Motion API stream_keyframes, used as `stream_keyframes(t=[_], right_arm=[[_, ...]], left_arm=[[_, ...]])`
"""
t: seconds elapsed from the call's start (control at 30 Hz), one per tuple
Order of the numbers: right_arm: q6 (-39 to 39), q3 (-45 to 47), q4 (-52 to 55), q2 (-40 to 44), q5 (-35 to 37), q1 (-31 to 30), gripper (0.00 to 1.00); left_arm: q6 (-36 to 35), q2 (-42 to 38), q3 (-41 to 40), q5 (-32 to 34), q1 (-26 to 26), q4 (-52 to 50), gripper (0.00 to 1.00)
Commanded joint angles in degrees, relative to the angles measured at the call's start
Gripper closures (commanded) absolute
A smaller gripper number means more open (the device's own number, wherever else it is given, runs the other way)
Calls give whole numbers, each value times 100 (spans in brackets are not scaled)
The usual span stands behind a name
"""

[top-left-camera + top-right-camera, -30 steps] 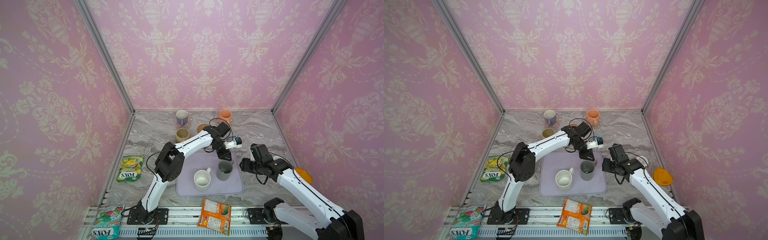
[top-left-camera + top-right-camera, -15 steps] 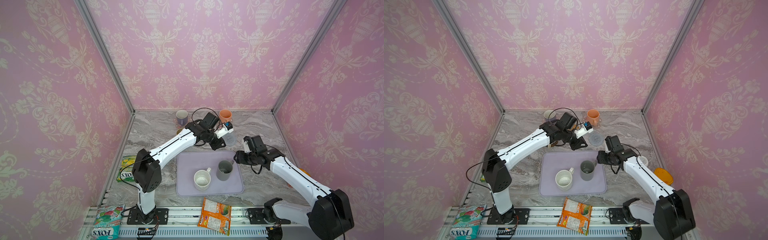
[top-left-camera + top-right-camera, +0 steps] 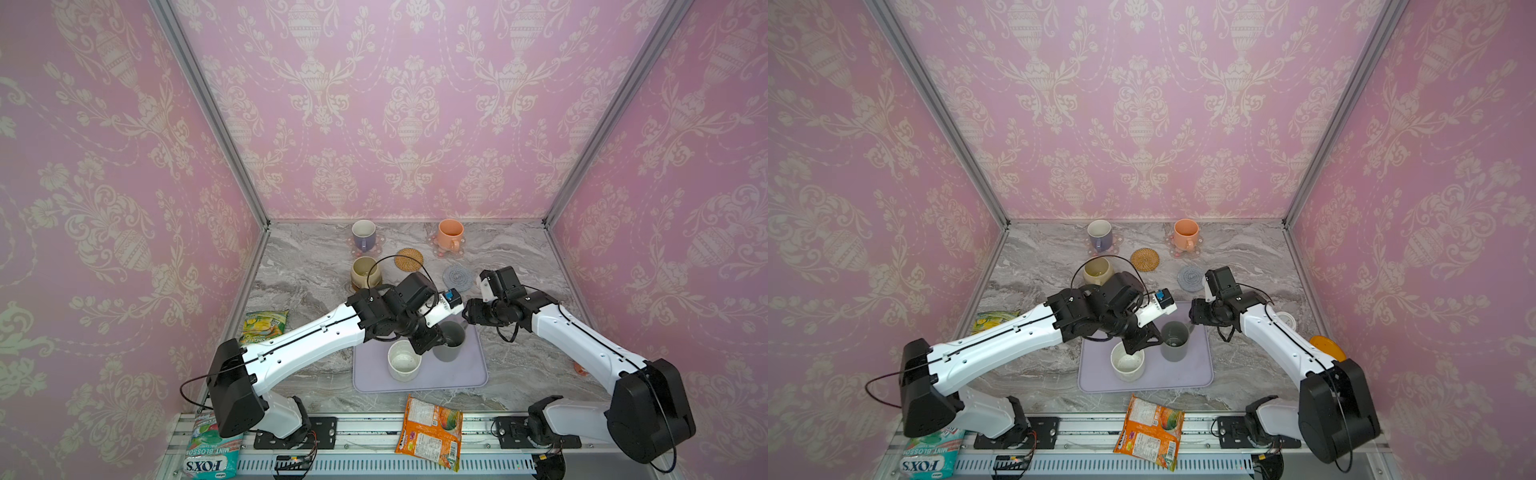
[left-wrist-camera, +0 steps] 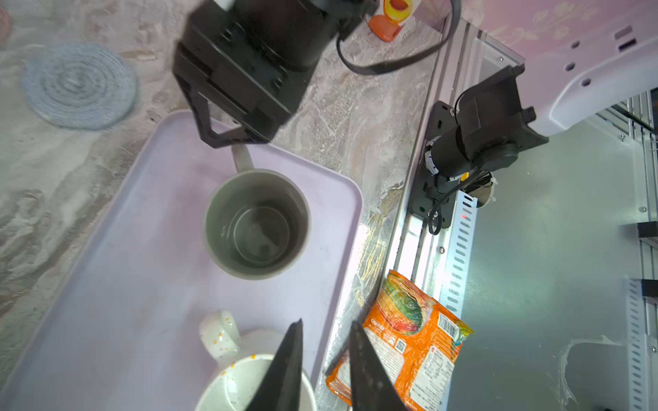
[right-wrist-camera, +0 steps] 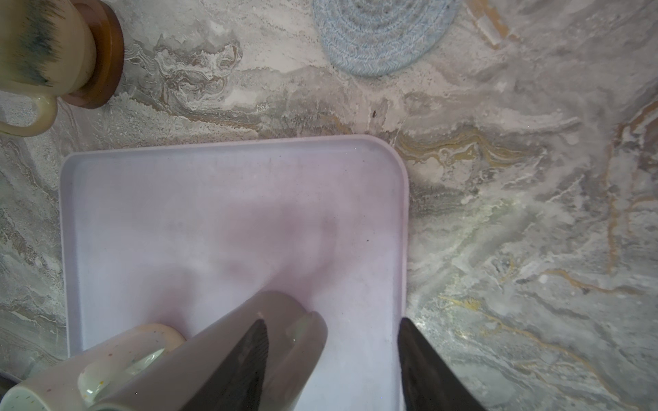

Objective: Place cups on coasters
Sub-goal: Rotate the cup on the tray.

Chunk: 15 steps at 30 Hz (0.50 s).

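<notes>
Lavender tray (image 3: 461, 374) holds the last two cups, dark grey mug (image 3: 449, 345) and speckled white mug (image 3: 403, 365), both upright and close together. Grey-blue coaster (image 3: 458, 277) and rattan coaster (image 3: 409, 259) sit bare beyond the tray. Step looks like picking the grey mug: centre on its handle (image 4: 242, 156), close firmly before lifting, lift straight to clear the white mug, set it centred on the grey-blue disc. Pose: left arm (image 3: 291, 345) and right arm (image 3: 582, 345) reach in over the tray. Right gripper (image 5: 332, 322) half-spread, straddling the handle, not gripping. Left gripper (image 4: 326, 322) nearly closed, empty, over the white mug's edge.
</notes>
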<state>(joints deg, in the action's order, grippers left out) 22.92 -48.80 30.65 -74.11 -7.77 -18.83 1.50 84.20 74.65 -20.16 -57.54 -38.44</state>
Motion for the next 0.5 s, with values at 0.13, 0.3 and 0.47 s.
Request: stream_keyframes(t=[0.13,0.3,0.47], right_arm=[[89,206,64,120,-32,-7,41],[139,344,114,225,22,-23,41],[130,319,188,171,39,-42,41]], left_arm=[[929,222,-816,49,-391,1066,74],[1100,678,-953,171,-528,1366,76],[1281,984,-1135,76,-544,1946,77]])
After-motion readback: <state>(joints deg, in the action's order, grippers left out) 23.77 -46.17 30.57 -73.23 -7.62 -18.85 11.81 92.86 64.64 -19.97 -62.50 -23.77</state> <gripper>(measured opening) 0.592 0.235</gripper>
